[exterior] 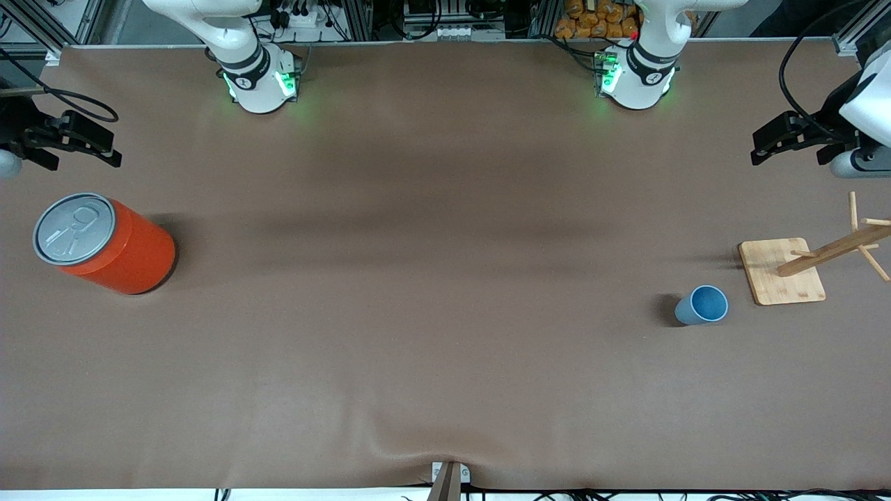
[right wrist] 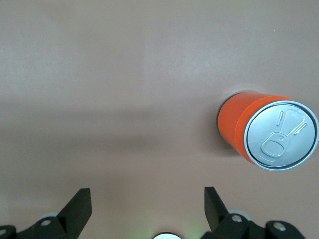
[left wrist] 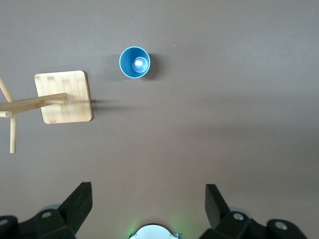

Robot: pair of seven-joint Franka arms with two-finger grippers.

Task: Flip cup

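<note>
The light-blue cup (exterior: 702, 305) stands upright with its mouth up, toward the left arm's end of the table. In the left wrist view the cup (left wrist: 135, 62) shows its inside from above. My left gripper (exterior: 762, 145) hangs high over that end of the table, well away from the cup. In its own view the left gripper (left wrist: 148, 191) is open with only bare table between the fingers. My right gripper (exterior: 111, 147) hovers over the right arm's end, and in its own view the right gripper (right wrist: 146, 194) is open and holds nothing.
A wooden peg stand (exterior: 781, 271) on a square base sits beside the cup, slightly farther from the front camera; the stand (left wrist: 65, 97) also shows in the left wrist view. A big orange can (exterior: 118, 247) with a grey pull-tab lid stands below the right gripper, and the can (right wrist: 239, 127) shows in the right wrist view.
</note>
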